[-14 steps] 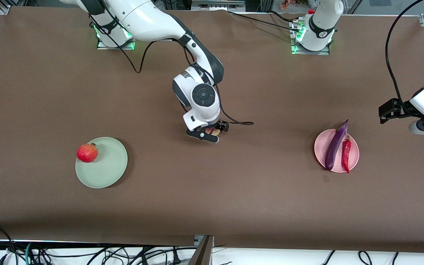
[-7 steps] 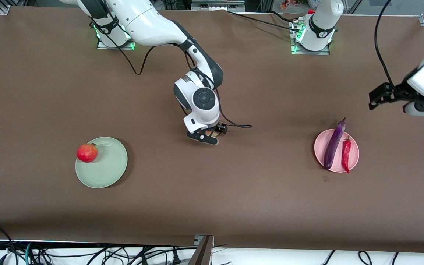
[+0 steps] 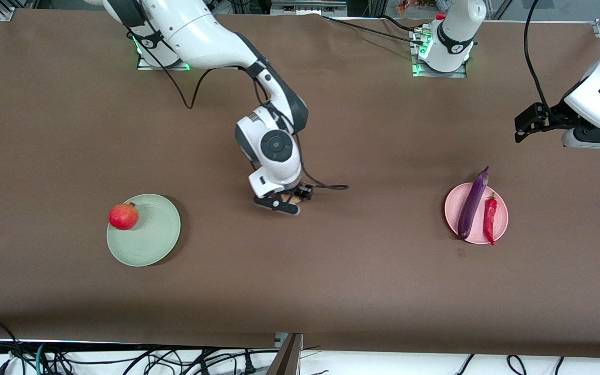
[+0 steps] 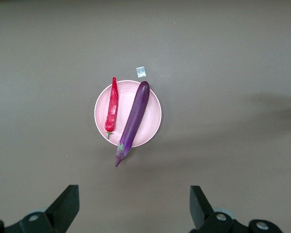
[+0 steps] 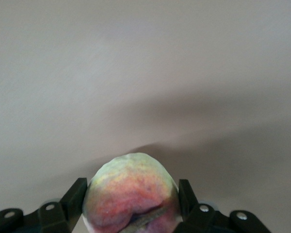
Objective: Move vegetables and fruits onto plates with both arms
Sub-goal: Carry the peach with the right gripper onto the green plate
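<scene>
My right gripper (image 3: 283,201) is over the middle of the table, shut on the yellowish-green, pink-blushed fruit (image 5: 128,187); the fingers (image 5: 73,196) press its two sides. The fruit is mostly hidden under the wrist in the front view. The red fruit (image 3: 123,216) sits on the rim of the mint green plate (image 3: 154,237). The purple eggplant (image 3: 472,205) and the red chili (image 3: 489,217) lie side by side on the pink plate (image 3: 502,221). My left gripper (image 3: 591,136) is open and empty, high above the table near the left arm's end. Its wrist view shows the pink plate (image 4: 153,119), eggplant (image 4: 135,116) and chili (image 4: 111,107) below it.
A small scrap of tape (image 3: 460,252) lies on the brown table next to the pink plate, nearer the front camera. A black cable (image 3: 331,186) trails from the right wrist. Cables hang along the table's front edge.
My right gripper has closed on the fruit. My left arm has drawn back from the pink plate toward the bases.
</scene>
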Robot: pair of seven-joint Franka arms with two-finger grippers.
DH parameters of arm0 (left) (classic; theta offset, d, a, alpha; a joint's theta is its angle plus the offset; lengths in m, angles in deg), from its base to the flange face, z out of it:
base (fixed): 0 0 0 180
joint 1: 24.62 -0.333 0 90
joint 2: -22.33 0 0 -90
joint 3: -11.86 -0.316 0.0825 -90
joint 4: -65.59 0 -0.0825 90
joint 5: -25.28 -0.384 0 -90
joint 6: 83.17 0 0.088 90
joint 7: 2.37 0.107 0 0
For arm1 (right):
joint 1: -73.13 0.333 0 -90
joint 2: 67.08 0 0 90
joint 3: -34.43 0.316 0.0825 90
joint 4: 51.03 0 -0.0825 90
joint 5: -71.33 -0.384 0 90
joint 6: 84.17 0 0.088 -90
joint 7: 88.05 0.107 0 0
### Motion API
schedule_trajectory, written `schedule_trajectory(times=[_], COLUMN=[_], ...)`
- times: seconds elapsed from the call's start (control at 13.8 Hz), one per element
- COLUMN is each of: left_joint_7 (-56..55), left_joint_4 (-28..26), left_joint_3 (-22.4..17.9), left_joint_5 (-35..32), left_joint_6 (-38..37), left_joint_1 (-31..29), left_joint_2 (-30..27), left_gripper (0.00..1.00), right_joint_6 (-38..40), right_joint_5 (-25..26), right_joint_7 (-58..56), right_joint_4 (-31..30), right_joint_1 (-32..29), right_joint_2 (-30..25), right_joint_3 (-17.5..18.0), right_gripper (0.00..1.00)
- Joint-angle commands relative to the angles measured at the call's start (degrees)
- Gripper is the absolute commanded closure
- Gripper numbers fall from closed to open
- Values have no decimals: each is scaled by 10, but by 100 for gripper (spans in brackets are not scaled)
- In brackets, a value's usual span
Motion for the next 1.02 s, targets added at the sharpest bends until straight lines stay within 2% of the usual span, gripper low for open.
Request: schedule_trajectory(times=[0.0, 0.15, 0.29, 0.44, 0.65, 0.94], left_joint_7=[-2, -3, -2, -4, -4, -3], left_joint_4=[-7, -7, -7, -7, -7, -6], left_joint_3=[-2, -1, -2, -1, -1, -1], left_joint_5=[-8, -8, -8, -8, -9, -9], left_joint_6=[4, 4, 4, 4, 4, 4], left_joint_1=[4, 4, 4, 4, 5, 5], left_joint_2=[-7, -7, -7, -7, -7, -7], left_gripper=[0, 0, 0, 0, 0, 0], right_joint_6=[93, 153, 183, 186, 168, 84], right_joint_5=[2, 9, 9, 7, 6, 0], right_joint_7=[-134, -229, -341, -411, -419, -433], right_joint_4=[-8, -10, -12, -20, -29, -62], right_joint_1=[-83, -147, -187, -202, -238, -252], right_joint_2=[-51, -72, -78, -77, -65, -43], right_joint_3=[8, -1, -34, -69, -70, -69], right_gripper=[51, 51, 51, 52, 52, 52])
